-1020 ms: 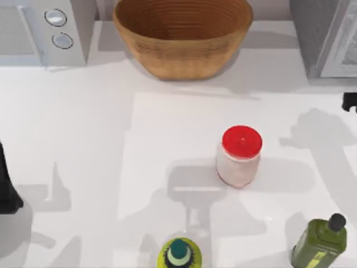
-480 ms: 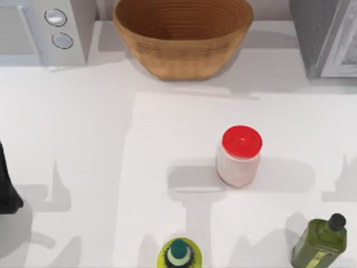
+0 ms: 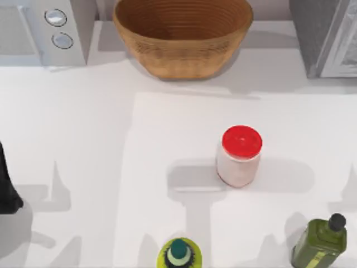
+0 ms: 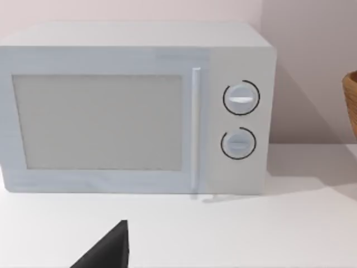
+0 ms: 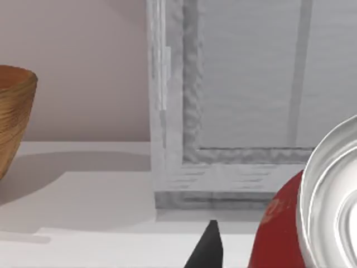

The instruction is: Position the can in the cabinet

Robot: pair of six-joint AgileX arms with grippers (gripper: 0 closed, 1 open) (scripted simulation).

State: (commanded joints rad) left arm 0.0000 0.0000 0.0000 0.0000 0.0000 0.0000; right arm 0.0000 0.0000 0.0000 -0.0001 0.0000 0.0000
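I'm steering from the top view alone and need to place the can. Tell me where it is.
Observer: In the right wrist view the can sits close to the camera, with its red side and silver top in sight.
Operator: Report what's ahead of it.
Observer: The cabinet stands just beyond it. Its framed door panel faces the camera and looks shut.
Operator: Now check the left arm.
Observer: The left arm is parked at the table's left edge. Its wrist view faces the microwave front-on, door closed.
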